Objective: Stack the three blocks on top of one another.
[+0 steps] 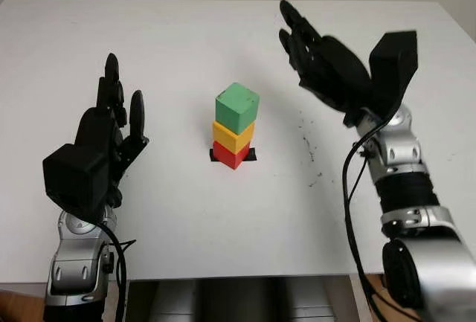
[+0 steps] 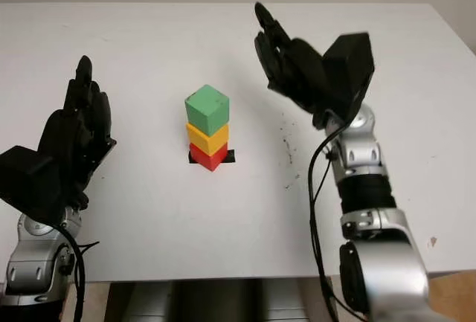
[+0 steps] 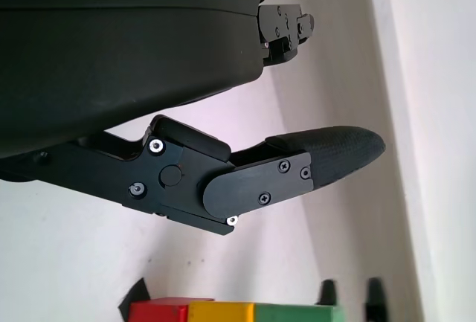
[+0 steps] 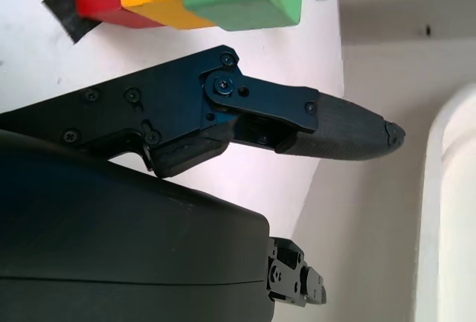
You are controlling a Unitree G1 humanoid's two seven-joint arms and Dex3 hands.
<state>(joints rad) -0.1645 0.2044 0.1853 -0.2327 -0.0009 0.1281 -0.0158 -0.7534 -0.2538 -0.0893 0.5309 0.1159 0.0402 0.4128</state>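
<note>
Standing stacked, green block [image 1: 237,107] tops yellow block [image 1: 233,137] and red block [image 1: 230,154]; left robot hand [image 1: 111,125] and right robot hand [image 1: 320,58] wide, holding nothing.

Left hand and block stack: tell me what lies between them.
Nothing but bare white table. In the left eye view the open left hand is up beside the stack, green block over yellow block over red block, apart from it.

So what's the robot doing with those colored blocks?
It was building a tower, and the tower is up: the red block sits on the white table, the yellow block on it, and the green block on top, turned a little. Neither robot hand is touching it. The left robot hand is open to the tower's left, and the right robot hand is open, raised to its right.
</note>
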